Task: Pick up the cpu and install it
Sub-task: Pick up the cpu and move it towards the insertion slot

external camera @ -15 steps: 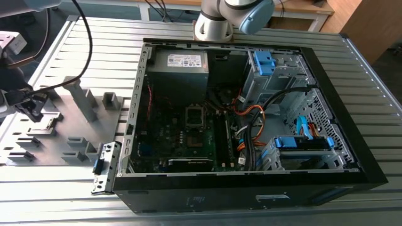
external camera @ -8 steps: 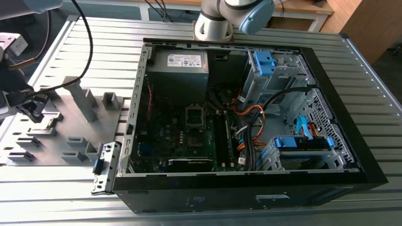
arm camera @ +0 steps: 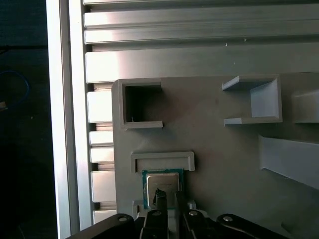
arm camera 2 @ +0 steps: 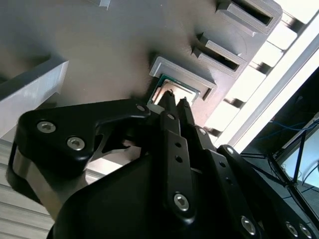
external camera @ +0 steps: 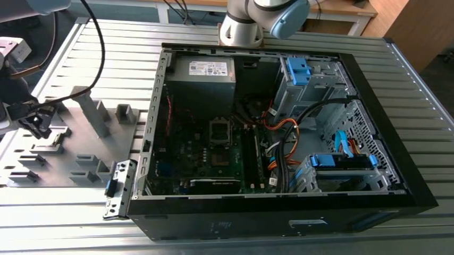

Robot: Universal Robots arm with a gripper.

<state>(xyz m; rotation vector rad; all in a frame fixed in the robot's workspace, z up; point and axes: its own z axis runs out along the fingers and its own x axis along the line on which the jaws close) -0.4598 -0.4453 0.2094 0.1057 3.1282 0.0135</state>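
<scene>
At the exterior view's left, the end effector (external camera: 37,125) hangs over the gray fixture tray (external camera: 92,138). Its fingertips are drawn together above the cpu (arm camera: 162,181), which lies flat in its nest (arm camera: 162,158). I judge the approach should stay square to the chip. Rightward, the computer case (external camera: 386,159) holds a socket (external camera: 219,133) that looks unfilled.

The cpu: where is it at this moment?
In the first wrist view, the cpu lies flat in a pocket of the gray fixture plate, right by the gripper.
</scene>
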